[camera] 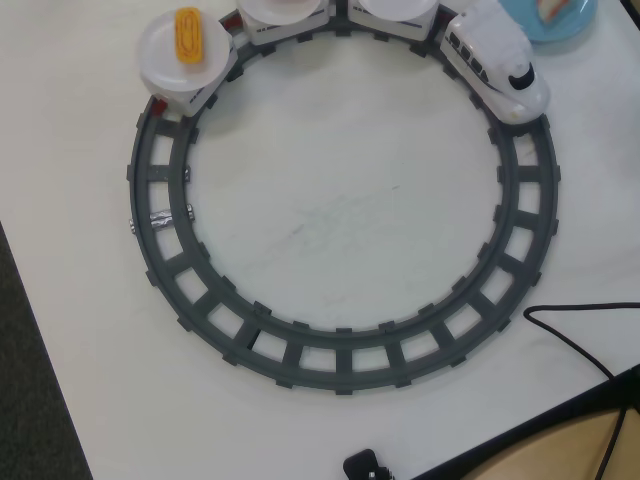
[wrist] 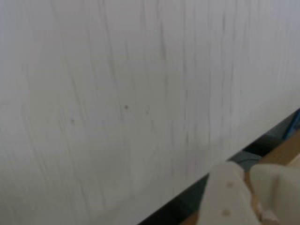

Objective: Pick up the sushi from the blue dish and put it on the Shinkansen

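Note:
In the overhead view the white Shinkansen [camera: 497,65] stands on the grey ring track [camera: 340,360] at the top right, with cars topped by white plates [camera: 170,62] curving left behind it. The blue dish [camera: 575,25] is cut off by the top right corner, just beyond the train's nose. A pale sushi [camera: 556,8] with a reddish edge lies on it, mostly out of frame. My gripper [wrist: 248,176] shows only in the blurred wrist view, at the bottom right over the white table's edge. Its two pale fingers [wrist: 226,197] stand close together with nothing clearly between them.
A yellow egg piece [camera: 188,33] lies on the leftmost train plate. A black cable [camera: 570,335] runs along the table's right side near its front edge. A small black object [camera: 365,466] sits at the bottom edge. Dark floor [camera: 25,400] shows at the left.

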`<state>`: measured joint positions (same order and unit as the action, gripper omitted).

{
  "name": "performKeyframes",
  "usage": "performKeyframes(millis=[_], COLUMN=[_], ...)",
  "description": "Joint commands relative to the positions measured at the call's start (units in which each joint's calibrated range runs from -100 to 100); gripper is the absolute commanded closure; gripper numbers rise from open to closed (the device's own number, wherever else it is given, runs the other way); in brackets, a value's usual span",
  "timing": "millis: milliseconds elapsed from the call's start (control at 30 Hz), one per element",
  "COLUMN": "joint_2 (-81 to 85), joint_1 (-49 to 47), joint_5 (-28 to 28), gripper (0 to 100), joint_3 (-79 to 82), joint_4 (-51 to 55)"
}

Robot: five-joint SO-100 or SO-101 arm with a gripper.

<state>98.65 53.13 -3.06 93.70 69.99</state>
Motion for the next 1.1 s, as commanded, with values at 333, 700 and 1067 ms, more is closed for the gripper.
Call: performKeyframes(millis=[333,700,1067], joint_2=[-1.41,-16.77,-58.69], joint_1=[-0.14,-4.36,-9.03], joint_5=[-5.49,0.28,2.48], gripper=[79,79,78], joint_3=[-24.22,-43.79,-70.09], joint_4=[2.2,5.11,6.13])
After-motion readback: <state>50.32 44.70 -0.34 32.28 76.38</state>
